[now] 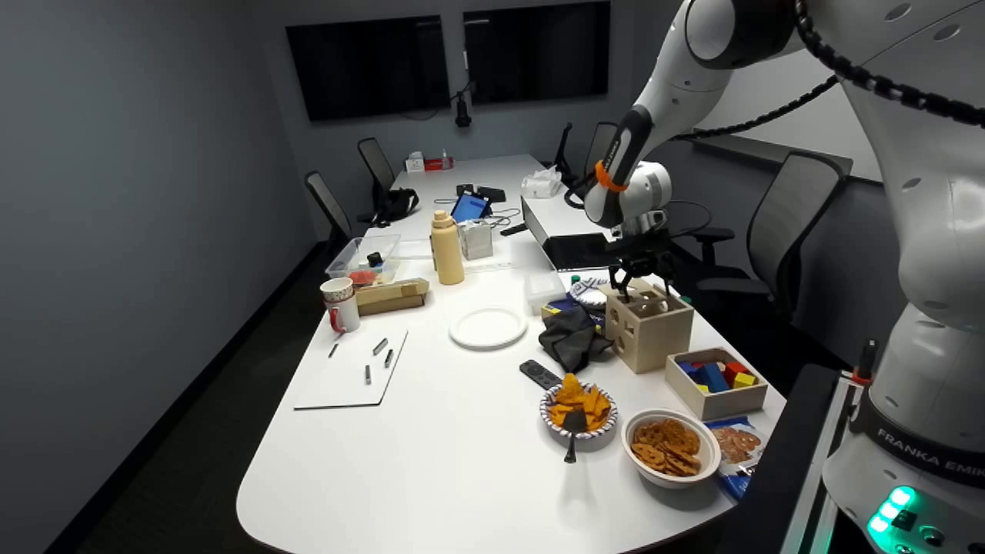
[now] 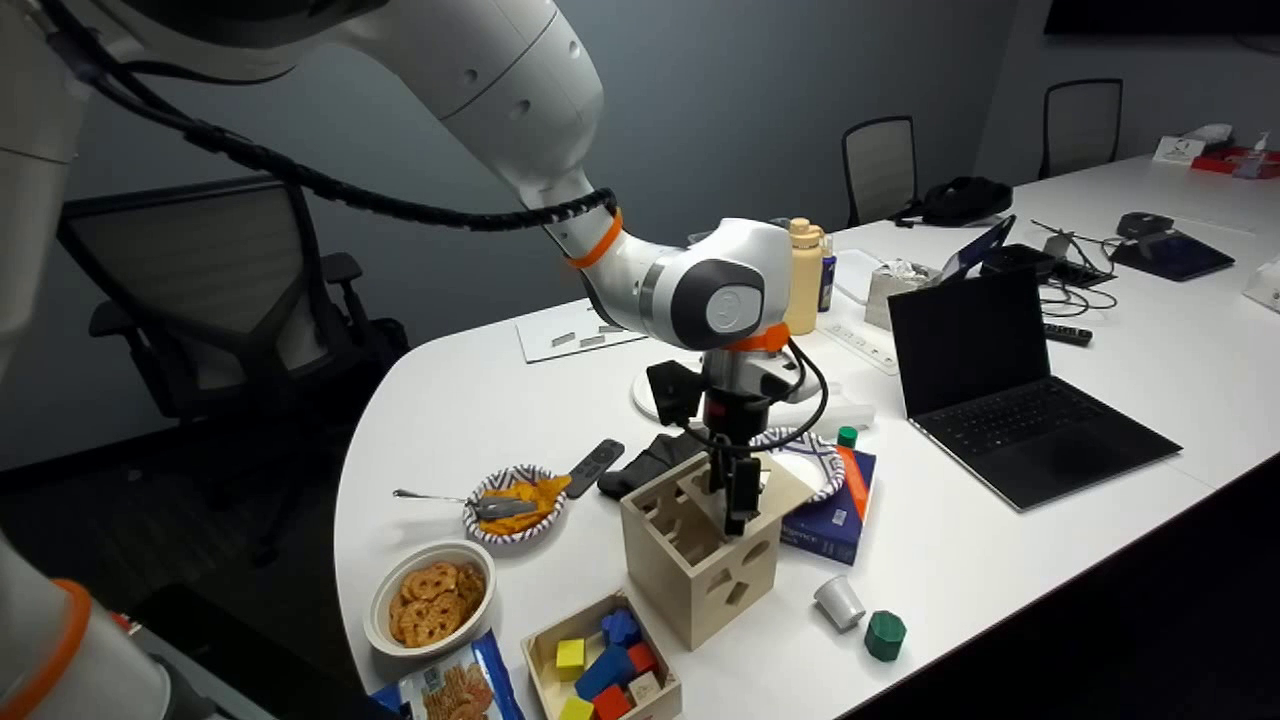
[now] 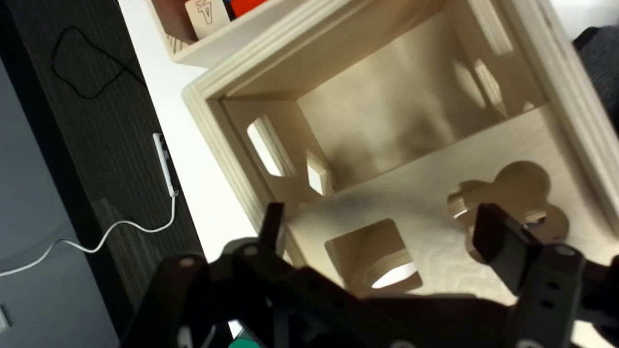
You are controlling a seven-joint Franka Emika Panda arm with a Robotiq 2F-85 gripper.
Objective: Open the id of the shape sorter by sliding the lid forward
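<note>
The shape sorter (image 1: 650,346) is a pale wooden box standing on the table, also in an exterior view (image 2: 704,615). Its lid (image 2: 788,492) is slid partly off and juts past one side of the box. In the wrist view, the lid (image 3: 428,193) has a square hole and a flower-shaped hole and covers the nearer part; the box's bare inside shows beyond it. My gripper (image 3: 382,212) points down over the lid, fingers wide apart with nothing between them. One finger overlaps the flower hole; I cannot tell if it is inside. The gripper also shows in both exterior views (image 1: 642,285) (image 2: 737,505).
A wooden tray (image 1: 735,405) of coloured blocks stands beside the box. Bowls of chips (image 1: 577,408) and pretzels (image 1: 668,450) stand nearby. A black cloth (image 1: 571,342), a blue box (image 2: 828,535) with a patterned bowl, a grey cup (image 2: 840,602) and a green block (image 2: 885,636) lie close.
</note>
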